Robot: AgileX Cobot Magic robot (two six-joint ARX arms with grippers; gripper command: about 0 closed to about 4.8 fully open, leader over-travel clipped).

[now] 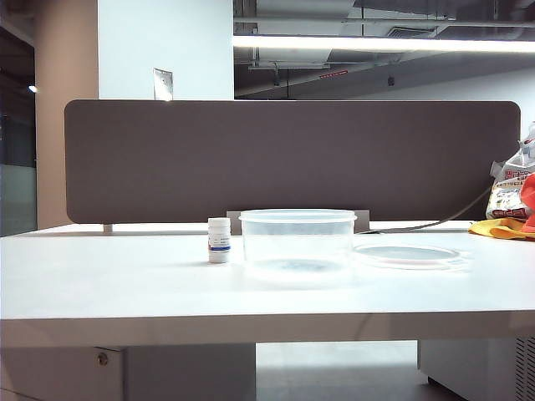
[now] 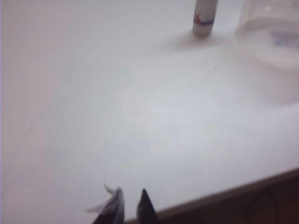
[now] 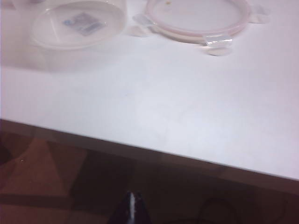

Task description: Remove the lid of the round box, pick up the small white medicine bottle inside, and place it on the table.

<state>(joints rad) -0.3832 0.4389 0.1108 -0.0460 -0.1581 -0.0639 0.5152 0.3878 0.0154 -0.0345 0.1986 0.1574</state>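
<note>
Nearest of all, the left pincer is seen low over the near edge of the large white flat-topped desk; its tips stand close together with a narrow gap and nothing between them, though whether they are fully clenched cannot be told from this blurred view. The right pincer hangs off the desk's near edge, above the dark floor, clenched on nothing.

Farther in, the tiny white cylindrical medicine bottle with its blue-banded label stands upright on the desk, just beside the round clear plastic box and apart from it. The box is open and appears empty. On its other side the flat round translucent lid with the faint pink rim lies flat on the desk. A dark brown-grey divider panel closes the far edge.

Judged from this layout, every step is done; only a withdrawal of both arms seems called for.
</note>
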